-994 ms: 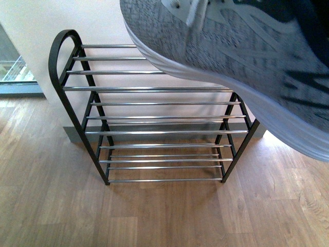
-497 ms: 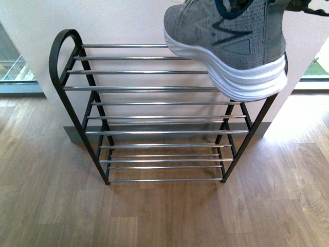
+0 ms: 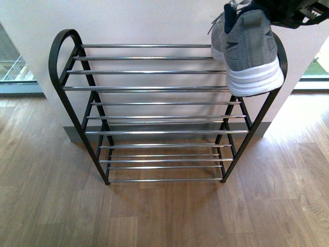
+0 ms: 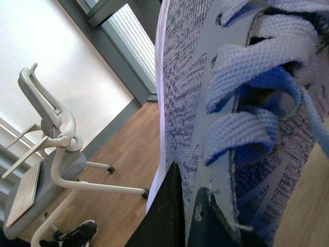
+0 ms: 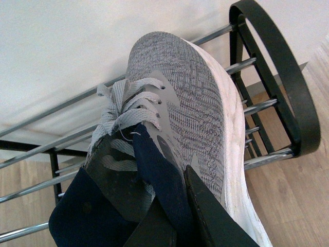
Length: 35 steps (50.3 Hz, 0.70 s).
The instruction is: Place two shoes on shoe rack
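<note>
The shoe rack (image 3: 154, 88) stands against a white wall, with black side loops and chrome bars. One grey shoe (image 3: 249, 51) hangs over the right end of its top tier, heel toward me, white sole just above the bars. My right gripper (image 3: 277, 13) is shut on its collar. The right wrist view shows this shoe (image 5: 195, 103) toe-first over the top bars beside the rack's right loop (image 5: 288, 77), right gripper (image 5: 180, 221) clamped on the navy lining. In the left wrist view the other shoe (image 4: 185, 103) fills the right half of the frame, left gripper (image 4: 187, 221) shut on its lace flap. The front view shows neither.
Wooden floor (image 3: 164, 216) spreads in front of the rack. A window (image 3: 13, 67) lies at the far left. In the left wrist view a grey office chair (image 4: 51, 159) stands on the floor with a black shoe (image 4: 77, 234) near its base.
The shoe in my right gripper has moved away from the camera to the rack's top right and turned heel-first toward me.
</note>
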{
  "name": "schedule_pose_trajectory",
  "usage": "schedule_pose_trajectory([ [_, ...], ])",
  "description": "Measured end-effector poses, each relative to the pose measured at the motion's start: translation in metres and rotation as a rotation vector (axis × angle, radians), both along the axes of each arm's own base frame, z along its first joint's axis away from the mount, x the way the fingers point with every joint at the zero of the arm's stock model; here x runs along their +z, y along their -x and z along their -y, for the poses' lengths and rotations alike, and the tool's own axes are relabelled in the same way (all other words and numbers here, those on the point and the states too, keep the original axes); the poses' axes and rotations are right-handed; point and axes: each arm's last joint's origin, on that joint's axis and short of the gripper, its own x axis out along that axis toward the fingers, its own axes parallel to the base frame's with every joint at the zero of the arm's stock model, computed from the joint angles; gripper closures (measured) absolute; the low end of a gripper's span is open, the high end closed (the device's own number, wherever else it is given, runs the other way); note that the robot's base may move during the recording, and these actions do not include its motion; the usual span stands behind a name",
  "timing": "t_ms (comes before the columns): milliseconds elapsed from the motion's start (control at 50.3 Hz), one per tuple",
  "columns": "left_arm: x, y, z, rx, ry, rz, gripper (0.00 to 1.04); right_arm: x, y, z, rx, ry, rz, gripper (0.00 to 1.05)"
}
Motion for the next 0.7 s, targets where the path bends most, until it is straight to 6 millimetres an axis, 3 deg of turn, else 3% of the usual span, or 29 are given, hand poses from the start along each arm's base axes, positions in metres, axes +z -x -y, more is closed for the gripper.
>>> schedule_pose_trajectory([
  [298, 0.0, 0.0, 0.0, 0.0, 0.0, 0.0, 1.03, -0.025, -0.025, 0.001, -0.012, 0.046, 0.009, 1.03],
  [696, 0.0, 0.0, 0.0, 0.0, 0.0, 0.0, 1.03, -0.036, -0.045, 0.031, 0.0, 0.185, 0.049, 1.03],
])
